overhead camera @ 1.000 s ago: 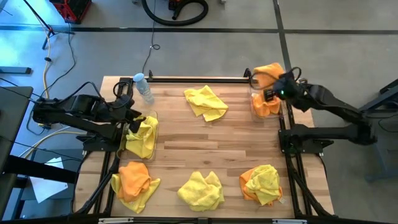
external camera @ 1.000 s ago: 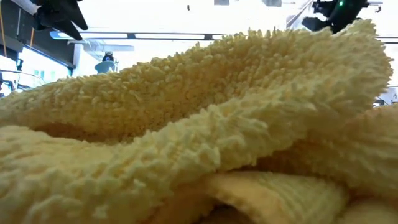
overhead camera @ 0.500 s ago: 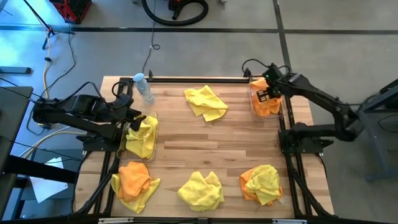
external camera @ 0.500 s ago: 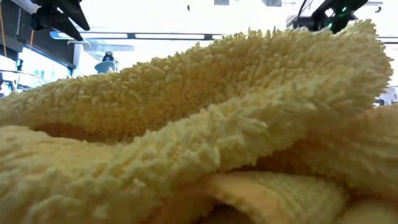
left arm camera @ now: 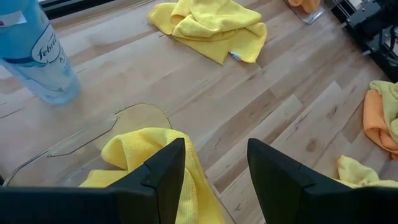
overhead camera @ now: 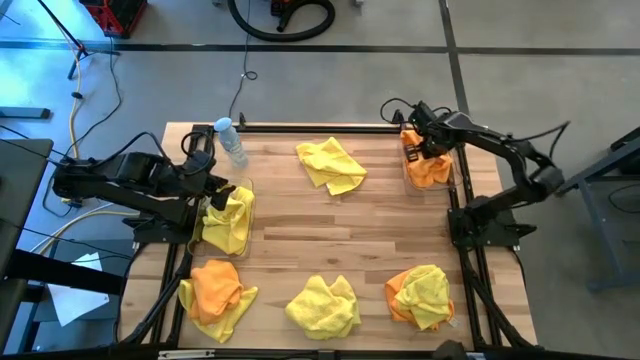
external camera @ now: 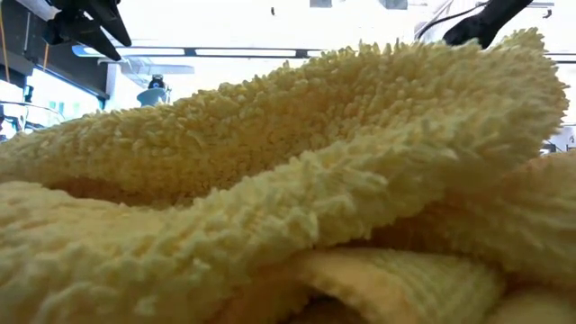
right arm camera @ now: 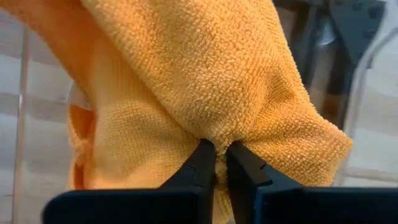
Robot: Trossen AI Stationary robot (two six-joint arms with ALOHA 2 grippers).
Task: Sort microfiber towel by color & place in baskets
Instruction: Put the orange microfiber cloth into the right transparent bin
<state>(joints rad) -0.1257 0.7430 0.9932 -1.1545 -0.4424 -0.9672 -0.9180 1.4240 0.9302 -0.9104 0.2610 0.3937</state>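
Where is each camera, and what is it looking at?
High view: above, looking down on the table, both arms, towels, both baskets.
Low view: at tabletop height, blocked by a yellow towel; arm parts show in the top corners.
Left wrist view: over the yellow-towel basket; left end effector open.
Right wrist view: right end effector pinching an orange towel.
Shared: the bottle appears in the high and left wrist views.

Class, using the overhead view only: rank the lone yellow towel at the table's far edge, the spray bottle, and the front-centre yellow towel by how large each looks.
1. Tie: front-centre yellow towel and far-edge yellow towel look alike in spread.
2. Spray bottle, clearly smallest.
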